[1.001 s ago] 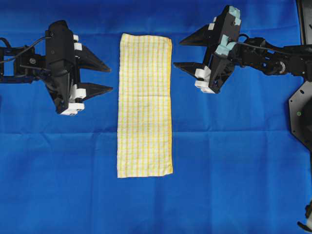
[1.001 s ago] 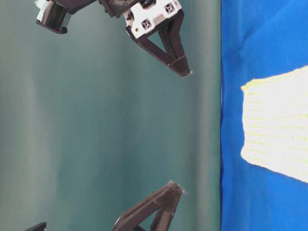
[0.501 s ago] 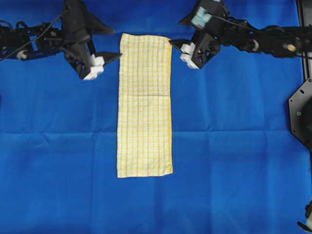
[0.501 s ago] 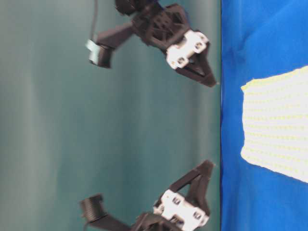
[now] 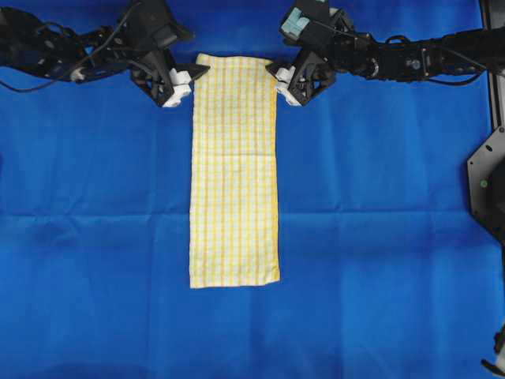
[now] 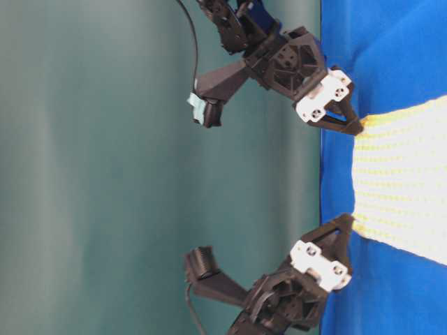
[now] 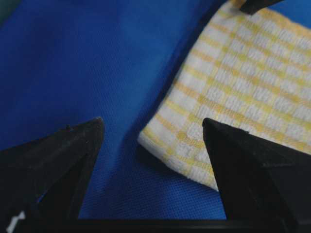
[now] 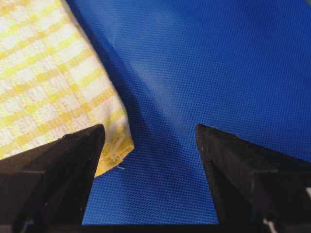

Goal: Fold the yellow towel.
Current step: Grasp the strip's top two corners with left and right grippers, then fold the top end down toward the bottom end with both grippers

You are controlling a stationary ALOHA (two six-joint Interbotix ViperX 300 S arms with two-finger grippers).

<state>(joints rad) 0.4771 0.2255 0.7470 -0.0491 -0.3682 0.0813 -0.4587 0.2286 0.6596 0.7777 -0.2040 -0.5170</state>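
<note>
yellow towel point(image 5: 234, 170): lies flat and lengthwise on the blue sheet point(image 5: 95, 237) | left gripper point(image 5: 183, 76): jaws spread, at the towel's top left corner; holds nothing | right gripper point(image 5: 283, 79): jaws spread, at the top right corner; holds nothing

The blue sheet point(image 5: 102, 237) lies flat w/ lots of bare room on both sides of the yellow towel point(image 5: 234, 170) and below it — nothing stands there. The towel is flat too, so a hand could slide right over it.

The crowded part is the top. The left gripper point(image 5: 192, 76) sits low at the towel's top left corner, and the right gripper point(image 5: 275, 76) at the top right corner. Both have jaws spread wide, w/ a towel corner in the gap. Their black arms block the top strip left and right. Between the two grippers — only towel.
</note>
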